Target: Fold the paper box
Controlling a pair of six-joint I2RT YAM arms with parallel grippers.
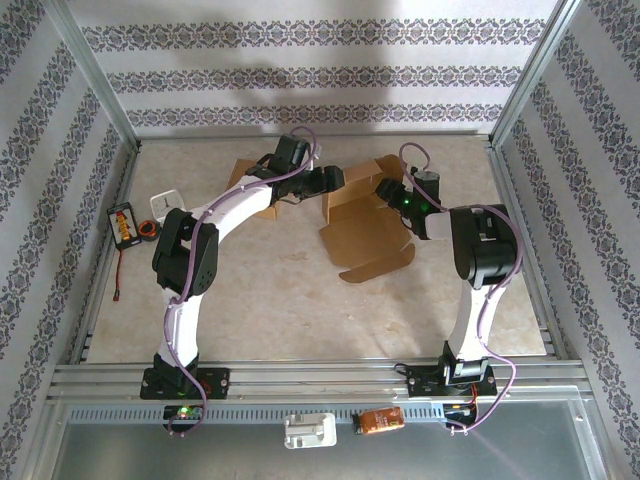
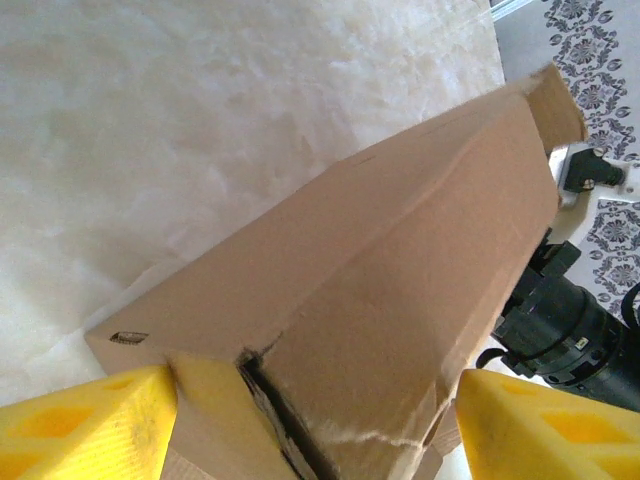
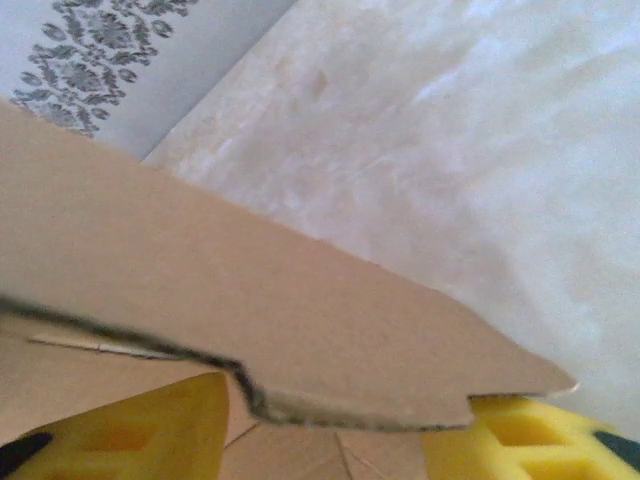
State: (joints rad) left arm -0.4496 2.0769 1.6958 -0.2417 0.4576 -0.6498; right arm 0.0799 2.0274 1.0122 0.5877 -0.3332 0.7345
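Observation:
The brown paper box (image 1: pixel 365 235) lies half-folded in the middle of the table, with walls raised at its far end and a flat flap pointing toward me. My left gripper (image 1: pixel 335 180) is at its left wall. In the left wrist view the yellow fingers (image 2: pixel 90 420) stand wide apart, open, on either side of a folded wall of the box (image 2: pixel 400 250), with a gap at the right finger. My right gripper (image 1: pixel 385 190) is at the box's far right corner. It is open, and a cardboard flap (image 3: pixel 200 290) lies with its edge across the space between its fingers (image 3: pixel 120 430).
More flat cardboard (image 1: pixel 245 178) lies under the left arm. An orange-and-black device (image 1: pixel 125 225), a dark ring (image 1: pixel 150 232) and a white object (image 1: pixel 168 203) sit at the table's left edge. Metal frame posts and patterned walls enclose the table on the far, left and right sides.

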